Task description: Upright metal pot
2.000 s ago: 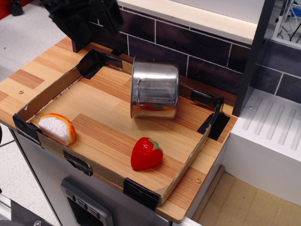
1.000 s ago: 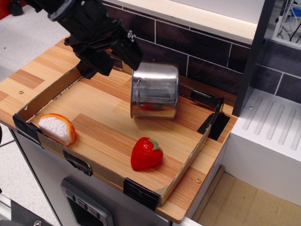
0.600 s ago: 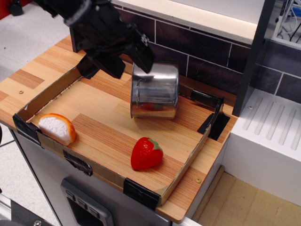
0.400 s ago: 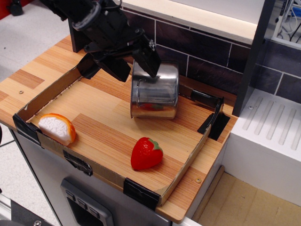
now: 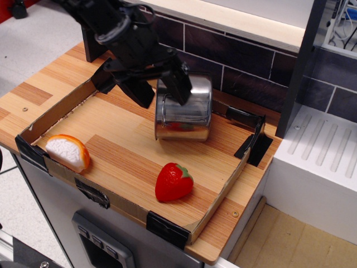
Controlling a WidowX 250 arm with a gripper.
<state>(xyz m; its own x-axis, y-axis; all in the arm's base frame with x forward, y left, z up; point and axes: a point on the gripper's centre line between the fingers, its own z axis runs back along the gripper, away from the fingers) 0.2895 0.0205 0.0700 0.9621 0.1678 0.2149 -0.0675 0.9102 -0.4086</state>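
1. An orange-and-white toy food piece [image 5: 67, 152] lies near the table's front left corner.
2. The gripper [image 5: 158, 92], fingers spread apart, straddles the metal pot's left rim.
3. The metal pot [image 5: 184, 108] sits near the back edge, its axis tilted off vertical.
4. A toy strawberry [image 5: 173, 181] lies toward the front edge.

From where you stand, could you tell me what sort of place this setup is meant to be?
Probably a toy kitchen mock-up: a wooden counter against dark tile, a metal pot, a toy strawberry, and a white sink drainboard alongside.

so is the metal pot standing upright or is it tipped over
Not upright: the metal pot appears tipped on its side on the wooden tray floor, its rim end toward the left. The open tool straddles its upper left edge.
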